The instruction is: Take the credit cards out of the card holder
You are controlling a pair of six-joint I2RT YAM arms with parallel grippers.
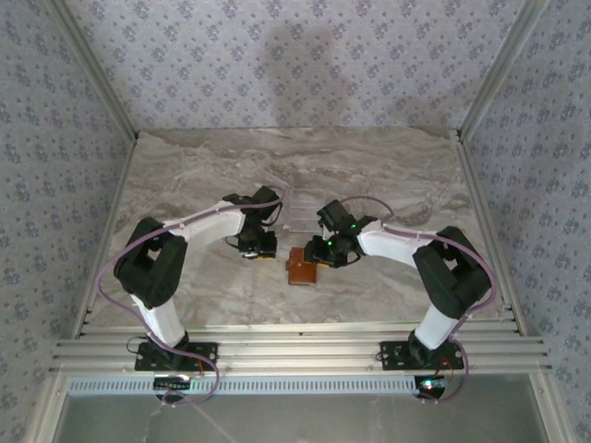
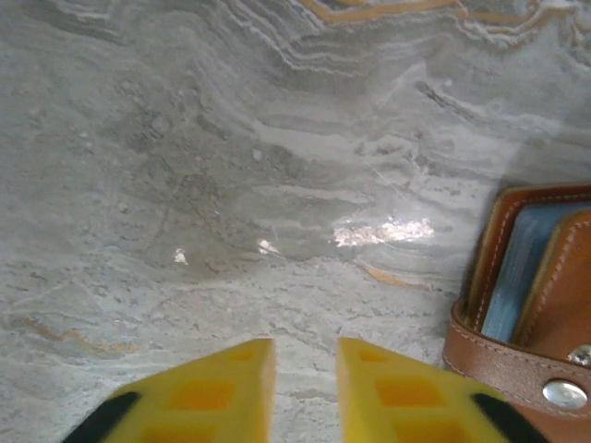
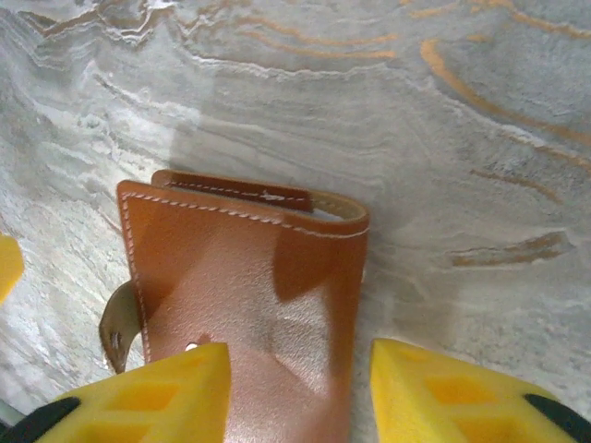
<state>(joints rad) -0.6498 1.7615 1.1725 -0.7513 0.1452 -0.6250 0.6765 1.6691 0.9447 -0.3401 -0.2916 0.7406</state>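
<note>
Straddling the holder point(image 3: 249, 268) on the surface point(image 3: 462, 138), right gripper point(image 3: 300, 355) hangs released; left gripper point(image 2: 305, 346), slightly parted and empty, should pin it open first.

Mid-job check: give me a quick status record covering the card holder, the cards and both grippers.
card holder: folded, outer leather up, flat on the marble table, between the grippers
left gripper: open, bare table between its fingers, holder to its right
right gripper: open, over the holder's far end
holder edge: pale blue-grey lining showing
credit cards: cannot tell if any are inside
</note>
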